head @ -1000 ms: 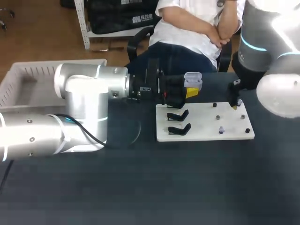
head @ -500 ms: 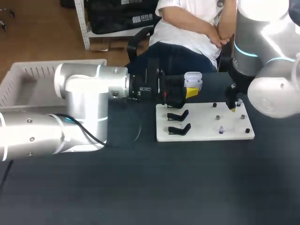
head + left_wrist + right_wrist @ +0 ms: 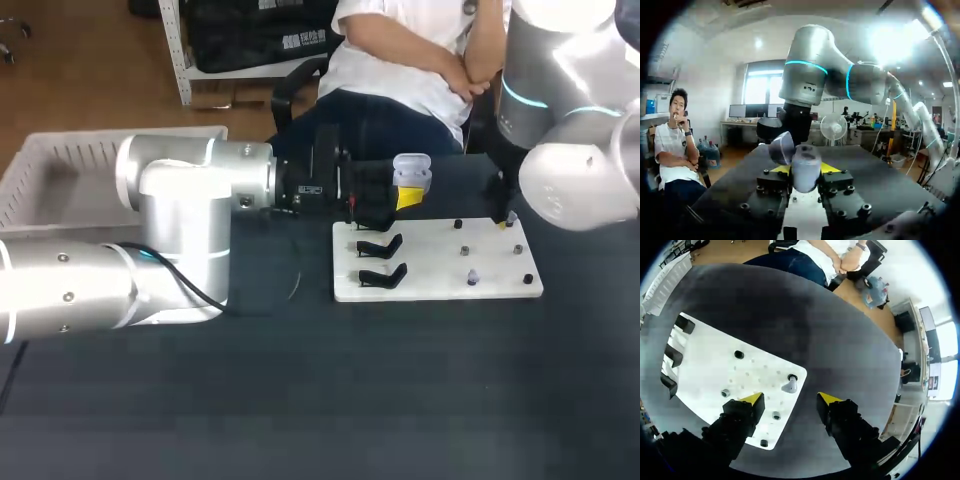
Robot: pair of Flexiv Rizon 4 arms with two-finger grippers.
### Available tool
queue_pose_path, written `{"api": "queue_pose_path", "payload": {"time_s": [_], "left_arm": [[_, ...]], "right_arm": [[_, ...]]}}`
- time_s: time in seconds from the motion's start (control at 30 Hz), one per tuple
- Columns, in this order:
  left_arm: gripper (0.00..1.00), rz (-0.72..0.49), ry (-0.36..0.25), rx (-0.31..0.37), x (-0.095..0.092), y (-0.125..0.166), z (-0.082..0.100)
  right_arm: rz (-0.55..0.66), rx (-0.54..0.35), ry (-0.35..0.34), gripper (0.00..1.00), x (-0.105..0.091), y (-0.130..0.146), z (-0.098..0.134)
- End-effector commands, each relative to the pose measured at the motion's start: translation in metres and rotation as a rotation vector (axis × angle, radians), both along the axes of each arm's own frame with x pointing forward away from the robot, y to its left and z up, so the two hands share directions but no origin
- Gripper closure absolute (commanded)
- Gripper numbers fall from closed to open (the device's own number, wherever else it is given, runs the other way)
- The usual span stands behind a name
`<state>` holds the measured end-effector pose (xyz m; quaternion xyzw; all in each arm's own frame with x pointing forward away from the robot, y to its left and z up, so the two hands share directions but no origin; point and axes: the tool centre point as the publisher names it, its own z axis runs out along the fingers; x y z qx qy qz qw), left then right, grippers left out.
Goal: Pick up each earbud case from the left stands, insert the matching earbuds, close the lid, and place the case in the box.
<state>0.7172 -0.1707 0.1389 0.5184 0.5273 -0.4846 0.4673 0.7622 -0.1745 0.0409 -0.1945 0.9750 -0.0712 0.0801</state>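
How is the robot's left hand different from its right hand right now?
The left gripper is shut on an earbud case with its lid up; the right gripper is open and holds nothing. The left gripper points sideways, level with the table; the right gripper points down at the white board, with a small grey earbud ahead of its fingers. Both have two fingers with yellow tips.

Left arm (image 3: 190,215): lying level, reaching in across the table; left gripper (image 3: 405,195) clamping an open earbud case (image 3: 805,172) from both sides. Right arm (image 3: 570,170): hanging steeply; right gripper (image 3: 790,399) pointing down, fingers standing apart
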Motion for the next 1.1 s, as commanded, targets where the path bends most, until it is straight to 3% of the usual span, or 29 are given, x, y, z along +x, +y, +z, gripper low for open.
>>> {"api": "queue_pose_path", "payload": {"time_s": [0.03,0.2,0.7,1.1], "left_arm": [[1.0,0.007,-0.004,-0.005,-0.002,0.0,-0.001],[1.0,0.007,-0.004,-0.005,-0.002,0.0,-0.001],[1.0,0.007,-0.004,-0.005,-0.002,0.0,-0.001],[1.0,0.007,-0.004,-0.005,-0.002,0.0,-0.001]], "right_arm": [[0.003,0.0,0.014,0.41,0.007,0.0,-0.003],[0.018,0.006,0.025,0.52,0.01,-0.001,-0.008],[0.022,0.021,0.044,0.47,0.007,-0.003,-0.016],[0.04,0.026,0.039,0.54,0.013,0.004,-0.014]]}}
